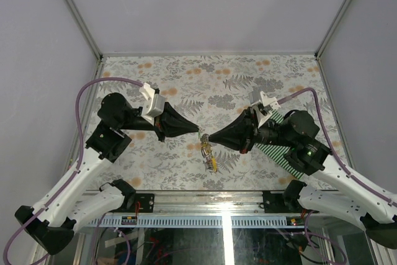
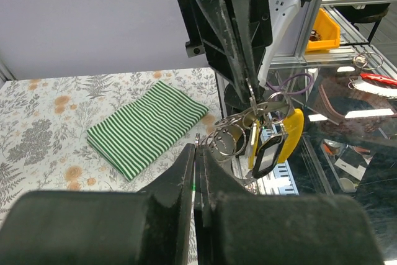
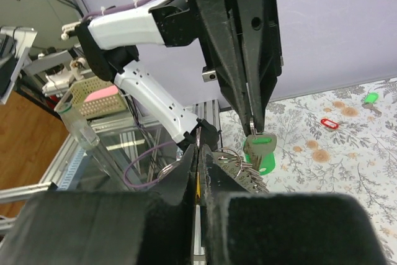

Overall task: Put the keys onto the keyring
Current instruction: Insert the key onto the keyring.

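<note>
We log two grippers meeting tip to tip just beside the one striped mat (image 2: 146, 125). Left gripper (image 1: 198, 133): fingers together, pinching one green-headed key (image 3: 262, 147). Right gripper (image 1: 212, 138): clamped on the one keyring (image 2: 228, 139), which hangs in the air near the mat and carries one yellow-headed key (image 2: 291, 130). Well apart from the mat, past the left gripper, two lie on the table: one loose green key (image 3: 371, 98) and one loose red key (image 3: 329, 123).

Striped green cloth (image 2: 146, 128), floral table cover (image 1: 211, 79)
</note>
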Controlling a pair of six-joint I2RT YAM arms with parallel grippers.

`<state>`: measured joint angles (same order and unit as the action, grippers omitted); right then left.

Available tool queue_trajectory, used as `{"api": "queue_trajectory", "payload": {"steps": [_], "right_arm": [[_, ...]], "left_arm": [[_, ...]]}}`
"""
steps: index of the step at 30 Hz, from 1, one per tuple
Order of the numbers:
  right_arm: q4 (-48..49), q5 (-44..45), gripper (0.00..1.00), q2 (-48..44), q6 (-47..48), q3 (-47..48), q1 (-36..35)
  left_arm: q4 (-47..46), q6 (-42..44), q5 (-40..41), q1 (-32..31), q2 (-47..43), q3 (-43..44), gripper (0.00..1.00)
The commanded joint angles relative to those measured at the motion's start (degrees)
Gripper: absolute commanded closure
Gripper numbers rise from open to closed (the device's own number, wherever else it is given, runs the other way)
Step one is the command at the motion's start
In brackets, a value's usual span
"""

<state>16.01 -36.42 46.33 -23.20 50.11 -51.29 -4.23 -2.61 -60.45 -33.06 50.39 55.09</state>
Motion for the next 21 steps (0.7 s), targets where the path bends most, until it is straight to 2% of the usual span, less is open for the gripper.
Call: {"api": "queue_trajectory", "payload": {"steps": [1, 11, 21], "right_arm": [[7.5, 4.0, 1.0, 0.5, -5.6, 0.3, -0.2], [7.0, 8.6, 1.0, 1.0, -9.0, -0.3, -0.2], [8.5, 8.0, 1.0, 2.0, -11.2, -0.2, -0.2]], "left_arm": [[-5.6, -2.1, -0.6, -0.7, -0.6, -0.2, 1.0], [-9.1, -2.8, 3.2, -1.5, -2.1, -1.8, 1.0], [-9.8, -2.9, 3.1, -1.9, -2.0, -1.9, 1.0]]}}
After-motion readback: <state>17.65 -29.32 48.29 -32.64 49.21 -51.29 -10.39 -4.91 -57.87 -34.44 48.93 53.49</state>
